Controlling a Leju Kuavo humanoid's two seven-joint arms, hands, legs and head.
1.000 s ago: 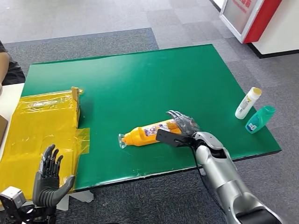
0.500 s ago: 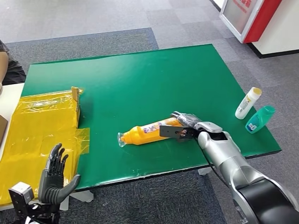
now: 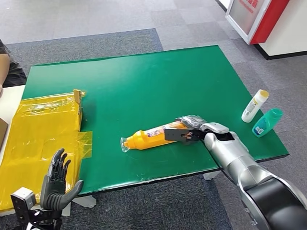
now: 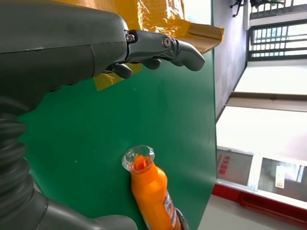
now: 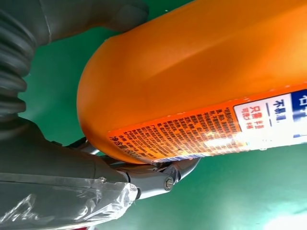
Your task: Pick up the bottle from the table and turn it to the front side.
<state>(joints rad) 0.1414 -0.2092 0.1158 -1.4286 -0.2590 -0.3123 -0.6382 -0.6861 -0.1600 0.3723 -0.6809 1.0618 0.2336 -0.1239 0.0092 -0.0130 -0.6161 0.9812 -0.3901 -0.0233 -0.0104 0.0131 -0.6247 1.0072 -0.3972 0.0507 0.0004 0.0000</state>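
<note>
The orange bottle [image 3: 152, 136] with clear cap lies near the table's [image 3: 145, 81] front edge, its base gripped by the right hand [image 3: 186, 128]; the left hand [image 3: 56, 184] is spread wide.

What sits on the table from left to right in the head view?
Yellow-taped box → orange bottle, lying on its side → right robot hand at the bottle's base → white bottle → teal bottle.

Orange bottle [image 4: 154, 194] flat on green table [image 4: 94, 134] — left robot hand [image 4: 108, 40] open off to the left, fingers apart.
</note>
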